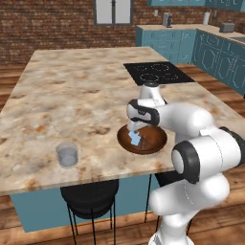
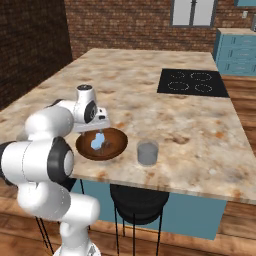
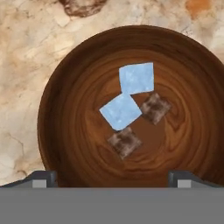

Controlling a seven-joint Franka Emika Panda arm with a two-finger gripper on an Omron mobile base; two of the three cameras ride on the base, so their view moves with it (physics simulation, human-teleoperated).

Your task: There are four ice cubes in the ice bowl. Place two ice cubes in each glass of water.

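The dark-brown wooden ice bowl [image 3: 65, 113] lies on the marble island near its front edge, seen also in the base views as the ice bowl [image 1: 155, 141] [image 2: 115, 145]. Two pale blue ice cubes [image 3: 136, 78] [image 3: 120, 111] touch at a corner near its middle. Two more cubes [image 3: 155, 107] [image 3: 124, 141] look brown through their clear bodies. My gripper [image 3: 113, 178] [image 1: 134, 131] [image 2: 98, 134] hangs open just over the bowl, holding nothing. One glass of water [image 1: 67, 154] stands left of the bowl. Another glass [image 2: 147, 152] stands close to the bowl's right.
A black cooktop [image 1: 158, 72] [image 2: 195, 82] is set into the far right of the island [image 1: 72, 95]. A dark stool [image 1: 91, 196] [image 2: 137, 200] sits under the front edge. Teal cabinets [image 1: 210, 48] line the back right wall.
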